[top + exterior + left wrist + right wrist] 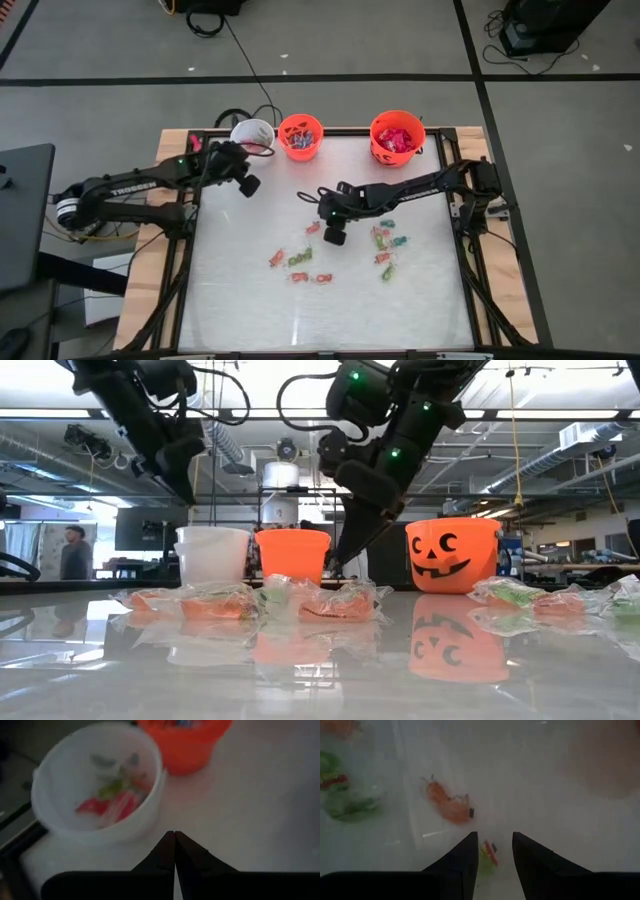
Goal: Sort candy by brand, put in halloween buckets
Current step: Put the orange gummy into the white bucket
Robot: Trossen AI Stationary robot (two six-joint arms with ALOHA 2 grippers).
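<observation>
1. Frosted, glossy bench [330, 300]: its slick top could let a wrapper skid away from a sideways push instead of rising between the fingers.
2. Big orange pail [397, 137], small orange pail [299, 136] and white pail [252, 134] stand in a row along the far edge. An arm swinging low could, I judge, knock one over and spill sorted sweets.
3. Left claw [174, 842] hangs beside the white pail, fingers pressed together with nothing seen between them. The white pail already holds red and green pieces; a careless pull-back risks clipping its rim.
4. Right claw [492, 851] hovers mid-bench, fingers spread over a small red-and-green candy [489, 856]. If it closes off-centre, the piece may squirt out or be caught only by its wrapper tail.
5. An orange candy [447, 805] lies near that target; too wide a descent might drag it along, sending two brands to one pail.
6. The other loose sweets [300, 262] lie scattered on the near half.
</observation>
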